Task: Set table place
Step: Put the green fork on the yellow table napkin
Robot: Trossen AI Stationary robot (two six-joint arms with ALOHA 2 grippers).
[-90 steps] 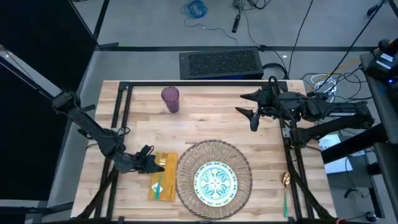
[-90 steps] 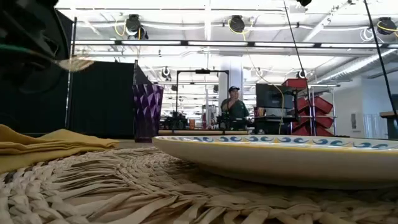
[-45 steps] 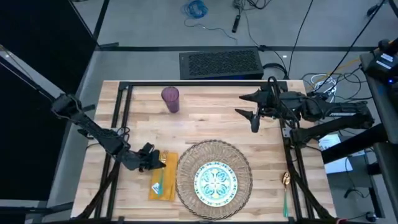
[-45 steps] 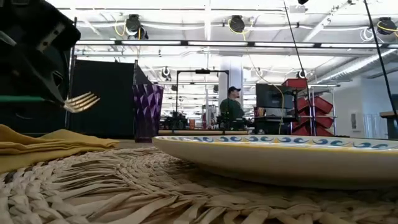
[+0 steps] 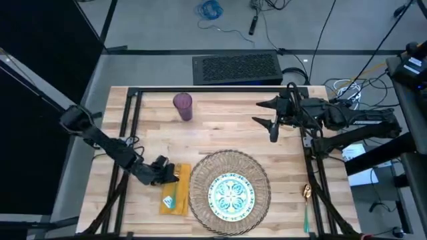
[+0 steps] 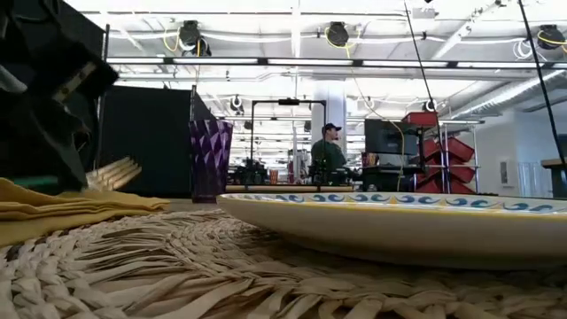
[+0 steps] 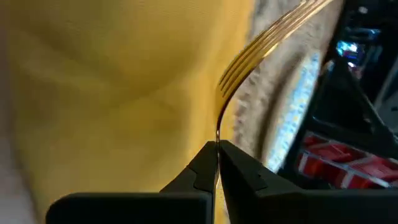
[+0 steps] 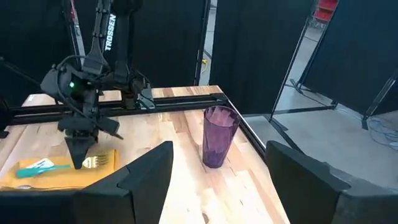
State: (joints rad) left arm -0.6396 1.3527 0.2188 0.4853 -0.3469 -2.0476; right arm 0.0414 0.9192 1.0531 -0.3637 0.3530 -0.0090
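— Room at the edges? 
— Plenty on the large light butcher-block wooden table point(image 5: 220, 137): bare boards across the middle of the high view, between the purple faceted tumbler point(image 5: 183, 106) at upper left and the round woven straw mat point(image 5: 230, 185) at lower centre. Tighter at lower left: yellow cloth napkin point(image 5: 175, 190) lying just beside the mat's left rim, touching or nearly so. Blue-green patterned white plate point(image 5: 231, 194) centred on the mat. Teal-handled gold spoon point(image 5: 306, 203) far at lower right, beside the black frame rail, well apart from the mat.

— And the fingers? 
— Left gripper point(image 5: 167, 173) pinched shut on the thin stem of a gold fork point(image 7: 261, 46), tips pressed together in the left wrist view, tines pointing away over the napkin toward the mat. In the low view, at the left edge, tines point(image 6: 113, 174) low, just above the yellow folds; touching or not, cannot tell. The fork's teal handle over the napkin.

— Arm pose? 
— Left arm stretched low from the upper left, wrist bent down over the napkin's top end. Right gripper point(image 5: 267, 113) raised at upper right, fingers spread wide, holding nothing, aimed toward the tumbler.
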